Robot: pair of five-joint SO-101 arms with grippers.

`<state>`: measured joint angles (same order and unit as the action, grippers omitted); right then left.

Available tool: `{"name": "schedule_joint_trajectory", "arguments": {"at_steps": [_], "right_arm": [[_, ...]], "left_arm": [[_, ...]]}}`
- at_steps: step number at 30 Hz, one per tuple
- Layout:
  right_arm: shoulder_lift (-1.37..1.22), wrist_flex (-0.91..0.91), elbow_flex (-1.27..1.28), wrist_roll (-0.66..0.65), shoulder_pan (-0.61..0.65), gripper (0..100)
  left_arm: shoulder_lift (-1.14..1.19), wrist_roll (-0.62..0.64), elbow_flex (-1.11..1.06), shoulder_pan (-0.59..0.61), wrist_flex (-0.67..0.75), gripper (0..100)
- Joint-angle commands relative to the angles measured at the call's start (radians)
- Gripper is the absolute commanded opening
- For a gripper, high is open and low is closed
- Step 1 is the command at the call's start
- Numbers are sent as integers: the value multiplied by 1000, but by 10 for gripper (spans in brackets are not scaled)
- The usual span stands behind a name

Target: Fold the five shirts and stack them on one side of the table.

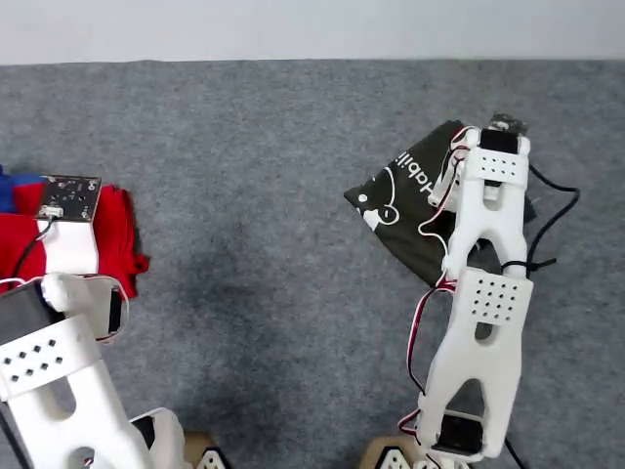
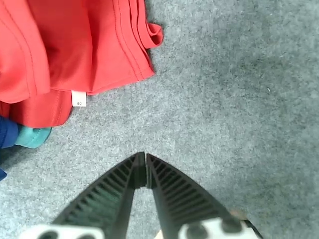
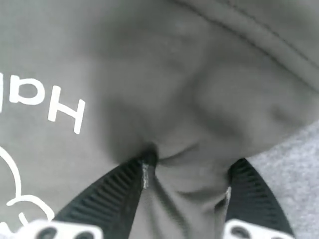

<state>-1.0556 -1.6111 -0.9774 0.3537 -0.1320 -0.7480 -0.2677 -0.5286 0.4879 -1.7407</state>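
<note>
The stack stands at the left edge of the table (image 1: 254, 147): a red shirt (image 1: 117, 234) lies on top, and a blue shirt (image 1: 12, 186) shows beneath it at the far edge. In the left wrist view a strip of teal cloth (image 2: 32, 137) also shows under the red layers, beside the blue. The left arm (image 1: 59, 362) is positioned at this stack. The left gripper (image 2: 145, 162) hangs over bare table just beside the red shirt, with its fingers closed tip to tip and nothing between them. Well apart from the stack, on the right half of the table, lies the dark shirt (image 1: 405, 210). It has white print and sits folded into a compact, skewed shape. The right arm (image 1: 488, 293) extends over it. The right gripper (image 3: 192, 169) is down on the cloth with its fingers partly spread, straddling a raised ridge of dark fabric that is not yet clamped. Judged from this layout, the step in hand is a brief grip on the dark shirt to adjust it on its own side of the table. The count of shirts already stacked cannot be confirmed. The next move calls for the right fingers to close fully on the ridge and catch every layer, so that the fold holds when the shirt is shifted. A small shift toward the right edge of the table then follows.
</note>
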Motion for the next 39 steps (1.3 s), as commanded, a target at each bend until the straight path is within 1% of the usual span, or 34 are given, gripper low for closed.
{"name": "schedule_joint_trajectory", "arguments": {"at_steps": [1,3,4,6,9,11,23,26,28,31,36,38,39], "right_arm": [[-12,-22,-17,-14,21,102],[-7,-24,-20,-86,19,20],[-1,-30,-28,-132,19,4],[13,-79,-55,-199,18,20],[33,-165,-127,-275,-10,11],[50,-188,-160,-358,-44,10],[217,-182,-164,-1060,-375,10],[219,-156,-164,-1183,-449,10],[217,-124,-160,-1234,-493,10],[202,-84,-160,-1277,-535,10],[143,-44,-164,-1292,-544,14],[140,-42,-166,-1287,-544,51],[150,-47,-166,-1284,-544,88]], "left_arm": [[-18,-8,2,-2,-12,7],[-18,-8,2,-2,-12,7],[-18,-8,2,-2,-12,7],[-18,-8,2,-2,-12,7],[-18,-8,2,-2,-12,7],[-18,-6,2,-2,-12,7],[-18,-6,4,-2,-14,7],[-18,-6,4,-2,-12,7],[-18,-6,4,-2,-12,7],[-18,-6,4,-2,-12,7],[-18,-6,4,-2,-12,7],[-18,-6,4,-2,-12,7],[-18,-6,4,-2,-12,7]]}}
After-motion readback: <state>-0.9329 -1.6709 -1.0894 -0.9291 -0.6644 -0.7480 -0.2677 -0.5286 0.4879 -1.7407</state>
